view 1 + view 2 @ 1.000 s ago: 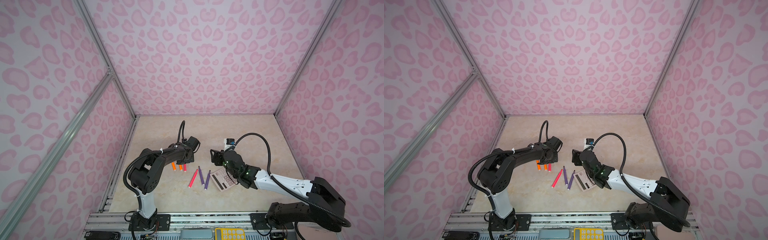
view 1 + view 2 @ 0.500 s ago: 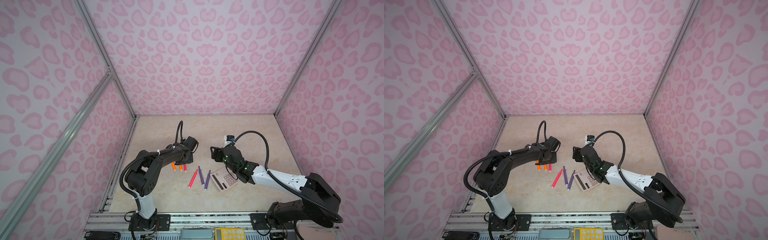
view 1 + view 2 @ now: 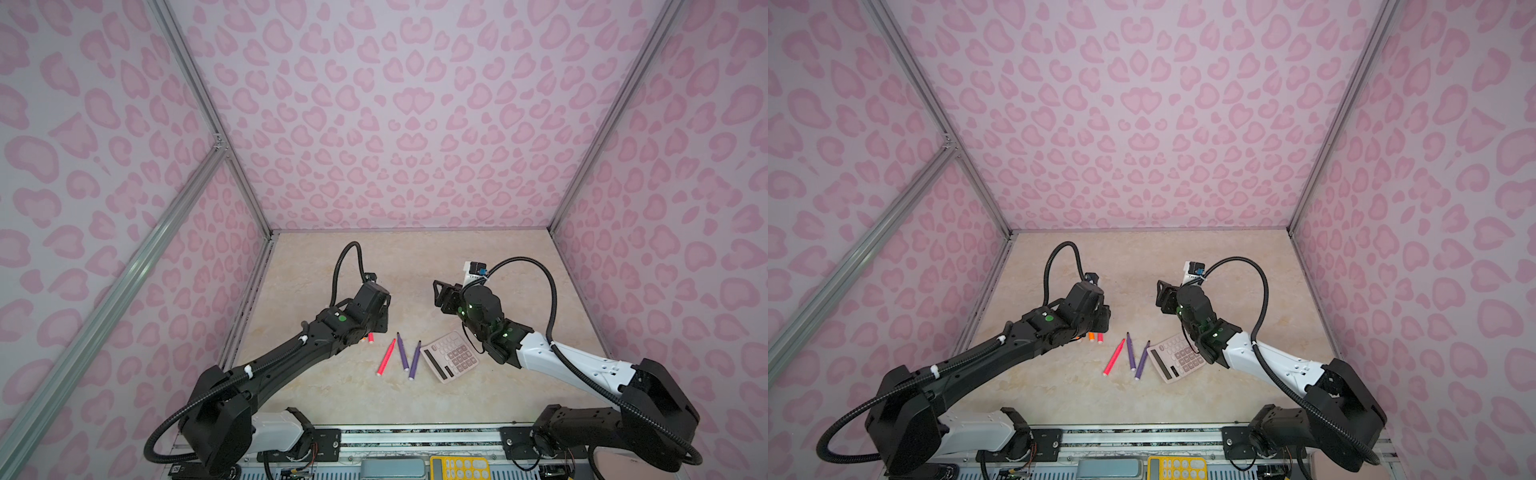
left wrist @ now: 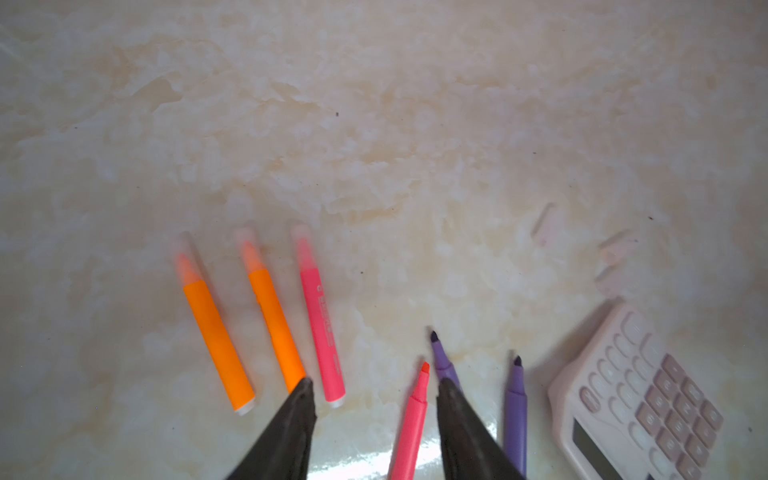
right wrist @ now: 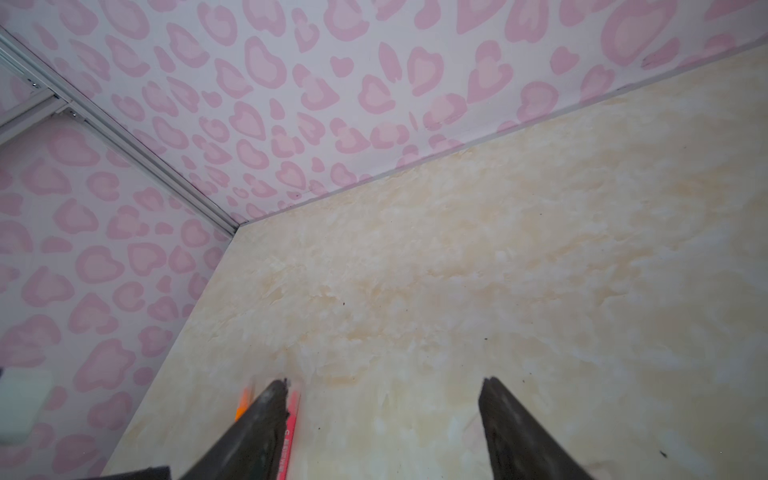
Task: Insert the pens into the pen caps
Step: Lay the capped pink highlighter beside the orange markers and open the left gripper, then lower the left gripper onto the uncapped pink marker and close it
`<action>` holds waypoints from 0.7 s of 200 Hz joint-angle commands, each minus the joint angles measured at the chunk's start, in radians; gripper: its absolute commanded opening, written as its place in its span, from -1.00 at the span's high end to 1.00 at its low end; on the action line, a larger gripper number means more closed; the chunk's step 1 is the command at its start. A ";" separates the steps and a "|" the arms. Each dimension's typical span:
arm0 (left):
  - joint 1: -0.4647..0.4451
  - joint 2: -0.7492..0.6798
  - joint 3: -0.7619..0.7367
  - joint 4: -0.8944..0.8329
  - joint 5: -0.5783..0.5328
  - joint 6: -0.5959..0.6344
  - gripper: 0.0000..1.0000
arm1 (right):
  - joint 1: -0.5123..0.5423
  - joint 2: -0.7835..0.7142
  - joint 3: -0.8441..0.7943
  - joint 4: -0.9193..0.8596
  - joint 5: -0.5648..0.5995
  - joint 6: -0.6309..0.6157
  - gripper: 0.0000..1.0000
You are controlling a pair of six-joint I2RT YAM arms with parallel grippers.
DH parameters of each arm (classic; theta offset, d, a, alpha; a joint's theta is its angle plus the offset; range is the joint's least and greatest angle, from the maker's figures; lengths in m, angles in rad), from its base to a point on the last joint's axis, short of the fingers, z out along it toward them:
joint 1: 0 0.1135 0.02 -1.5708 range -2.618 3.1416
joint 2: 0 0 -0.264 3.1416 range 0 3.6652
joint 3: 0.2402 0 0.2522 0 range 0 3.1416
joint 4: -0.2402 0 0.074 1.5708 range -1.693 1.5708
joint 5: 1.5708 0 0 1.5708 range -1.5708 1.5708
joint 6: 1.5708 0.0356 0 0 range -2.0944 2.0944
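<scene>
In the left wrist view my left gripper [image 4: 374,386] hangs open over the table with nothing between its fingers. Just past one fingertip lie two orange pens [image 4: 218,340] [image 4: 276,328] and a pink pen [image 4: 322,328], each with a clear pen cap on its tip. An uncapped pink pen [image 4: 411,419] and two uncapped purple pens [image 4: 445,365] [image 4: 515,399] lie near the other fingertip. Three loose pen caps [image 4: 544,224] [image 4: 615,245] [image 4: 606,274] rest farther out. My right gripper [image 5: 384,384] is open and empty above bare table, right of the pens in both top views [image 3: 440,291].
A pink calculator [image 3: 451,356] lies right of the purple pens [image 3: 402,352], under my right forearm. Patterned walls [image 3: 395,145] close in the table on three sides. A yellow keypad [image 3: 459,467] sits on the front rail.
My left gripper has opened and risen well above the table, its elbow swinging far out to the front left. My right gripper has drawn back toward the far wall, away from the calculator.
</scene>
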 commanded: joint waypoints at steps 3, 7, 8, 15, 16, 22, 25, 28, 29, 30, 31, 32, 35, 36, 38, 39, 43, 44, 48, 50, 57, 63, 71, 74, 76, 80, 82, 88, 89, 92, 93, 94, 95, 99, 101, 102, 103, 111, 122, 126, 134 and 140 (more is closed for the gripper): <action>-0.022 -0.074 -0.095 0.052 0.158 0.069 -0.04 | -0.046 -0.006 -0.014 0.005 0.014 -0.014 -0.48; -0.026 -0.086 -0.115 0.059 0.180 0.070 -0.06 | -0.052 -0.005 -0.018 0.011 0.014 -0.013 -0.48; -0.027 -0.089 -0.119 0.062 0.184 0.071 -0.06 | -0.054 -0.005 -0.018 0.012 0.014 -0.015 -0.48; -0.036 -0.105 -0.147 0.069 0.213 0.069 -0.07 | -0.065 0.001 -0.021 0.021 0.012 -0.019 -0.48; -0.037 -0.107 -0.151 0.070 0.216 0.069 -0.07 | -0.065 0.001 -0.021 0.023 0.012 -0.020 -0.48; -0.046 -0.115 -0.172 0.077 0.226 0.071 -0.07 | -0.076 0.006 -0.019 0.025 0.015 -0.025 -0.48; -0.049 -0.118 -0.182 0.079 0.228 0.072 -0.07 | -0.080 0.011 -0.018 0.026 0.017 -0.028 -0.48; -0.052 -0.120 -0.190 0.078 0.227 0.072 -0.08 | -0.082 0.014 -0.019 0.027 0.019 -0.030 -0.48; -0.054 -0.120 -0.193 0.080 0.227 0.073 -0.09 | -0.082 0.014 -0.019 0.027 0.019 -0.030 -0.48; -0.055 -0.120 -0.196 0.080 0.227 0.074 -0.09 | -0.084 0.016 -0.018 0.028 0.019 -0.031 -0.48; -0.054 -0.120 -0.197 0.081 0.226 0.075 -0.09 | -0.085 0.016 -0.017 0.029 0.019 -0.031 -0.48; -0.055 -0.120 -0.199 0.081 0.225 0.075 -0.09 | -0.084 0.017 -0.017 0.030 0.020 -0.033 -0.48; -0.058 -0.118 -0.205 0.081 0.224 0.078 -0.09 | -0.087 0.021 -0.017 0.033 0.018 -0.035 -0.48; -0.057 -0.116 -0.206 0.080 0.223 0.079 -0.09 | -0.088 0.023 -0.017 0.035 0.016 -0.037 -0.48; -0.059 -0.114 -0.208 0.080 0.222 0.082 -0.09 | -0.089 0.025 -0.017 0.037 0.014 -0.038 -0.48; -0.060 -0.113 -0.210 0.081 0.220 0.083 -0.10 | -0.090 0.026 -0.017 0.039 0.013 -0.040 -0.48; -0.061 -0.106 -0.215 0.080 0.218 0.087 -0.09 | -0.091 0.030 -0.017 0.047 0.007 -0.045 -0.48; -0.060 -0.105 -0.215 0.080 0.216 0.088 -0.09 | -0.092 0.031 -0.016 0.048 0.006 -0.047 -0.48; -0.063 -0.097 -0.214 0.079 0.214 0.090 -0.09 | -0.092 0.034 -0.014 0.050 0.001 -0.047 -0.48; -0.063 -0.092 -0.215 0.080 0.213 0.092 -0.09 | -0.093 0.036 -0.012 0.050 -0.002 -0.048 -0.48; -0.065 -0.077 -0.213 0.080 0.213 0.096 -0.08 | -0.093 0.038 -0.004 0.042 -0.011 -0.050 -0.47; -0.067 -0.062 -0.208 0.082 0.216 0.100 -0.08 | -0.094 0.039 0.003 0.029 -0.024 -0.052 -0.47; -0.072 -0.042 -0.205 0.089 0.216 0.108 -0.08 | -0.093 0.036 0.013 0.009 -0.040 -0.062 -0.47; -0.074 -0.034 -0.204 0.095 0.212 0.110 -0.08 | -0.093 0.036 0.016 0.002 -0.043 -0.062 -0.47; -0.075 -0.029 -0.203 0.098 0.208 0.111 -0.08 | -0.092 0.036 0.017 0.000 -0.043 -0.064 -0.47; -0.078 -0.018 -0.202 0.101 0.203 0.113 -0.08 | -0.092 0.035 0.013 0.001 -0.043 -0.064 -0.47; -0.079 -0.011 -0.202 0.102 0.199 0.113 -0.08 | -0.093 0.035 0.012 0.002 -0.043 -0.064 -0.47; -0.081 0.011 -0.195 0.105 0.193 0.113 -0.08 | -0.093 0.034 0.006 0.007 -0.042 -0.063 -0.47; -0.081 0.014 -0.194 0.105 0.193 0.113 -0.08 | -0.093 0.033 0.006 0.008 -0.041 -0.064 -0.47; -0.081 0.027 -0.187 0.102 0.192 0.113 -0.08 | -0.094 0.033 0.003 0.009 -0.040 -0.064 -0.47; -0.081 0.031 -0.185 0.100 0.192 0.113 -0.08 | -0.094 0.032 0.001 0.010 -0.040 -0.064 -0.47; -0.082 0.037 -0.182 0.098 0.192 0.113 -0.08 | -0.093 0.032 0.001 0.011 -0.038 -0.064 -0.47; -0.082 0.041 -0.180 0.097 0.192 0.113 -0.07 | -0.093 0.031 0.001 0.012 -0.038 -0.064 -0.47; -0.084 0.058 -0.169 0.093 0.195 0.114 -0.05 | -0.093 0.029 -0.005 0.014 -0.036 -0.064 -0.47; -0.086 0.066 -0.164 0.093 0.196 0.114 -0.04 | -0.093 0.028 -0.007 0.014 -0.035 -0.062 -0.47; -0.087 0.071 -0.161 0.092 0.196 0.114 -0.04 | -0.093 0.028 -0.008 0.015 -0.035 -0.062 -0.47; -0.087 0.075 -0.160 0.091 0.197 0.115 -0.04 | -0.093 0.028 -0.009 0.016 -0.034 -0.062 -0.47; -0.096 0.106 -0.147 0.093 0.195 0.115 0.00 | -0.093 0.025 -0.017 0.023 -0.030 -0.059 -0.47; -0.102 0.141 -0.131 0.091 0.174 0.109 0.02 | -0.093 0.021 -0.022 0.028 -0.028 -0.056 -0.47; -0.103 0.153 -0.126 0.087 0.164 0.105 0.02 | -0.093 0.017 -0.022 0.027 -0.030 -0.056 -0.47; -0.101 0.170 -0.117 0.078 0.143 0.101 0.03 | -0.093 0.013 -0.019 0.018 -0.034 -0.059 -0.47; -0.102 0.182 -0.110 0.073 0.130 0.101 0.03 | -0.094 0.010 -0.016 0.008 -0.040 -0.063 -0.47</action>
